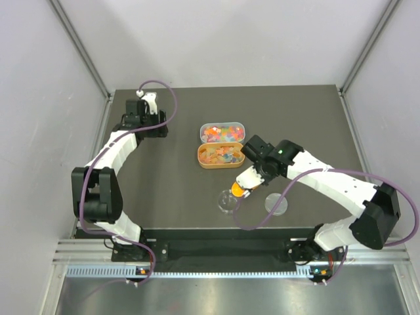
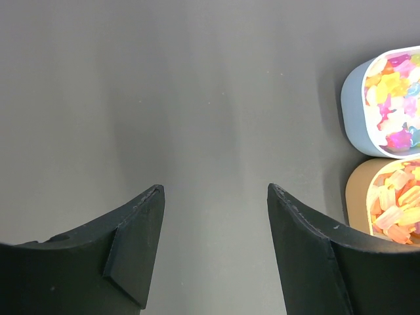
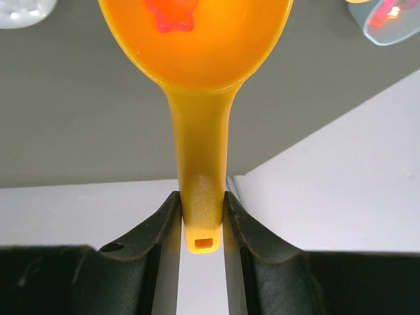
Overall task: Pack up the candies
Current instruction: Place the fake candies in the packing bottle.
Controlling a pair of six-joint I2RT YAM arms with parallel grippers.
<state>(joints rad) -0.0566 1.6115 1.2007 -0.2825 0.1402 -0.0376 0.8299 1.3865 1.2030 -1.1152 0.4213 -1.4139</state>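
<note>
The right pincer (image 3: pixel 202 203) is clamped hard on the very end of the orange scoop (image 3: pixel 197 59). Its jaws pinch the handle from both sides, so the bowl juts straight out ahead of the fingertips. In that bowl sits one red star candy (image 3: pixel 172 13)! The bowl faces up, I'd say to stop the sweet rolling off. From above, the bowl hangs just ahead of the pincer, right at the small clear dish (image 1: pixel 225 201). Whether it touches the rim, I can't tell. A round lid (image 1: pixel 275 203) lies near the pincer, on the robot's right of the dish, probably left off so the dish can be filled. The rest of the candies (image 2: pixel 394 92) are heaped in two oval tubs, a pale blue tub (image 2: pixel 353 105) and a tan tub (image 2: pixel 357 190), side by side just behind the working pincer. The left pincer (image 2: pixel 215 193) is well apart from all that. Its jaws are spread wide with nothing between them, bare table (image 2: pixel 197 79) is beneath, and both tubs are off to its right. It looks parked out of the way.
</note>
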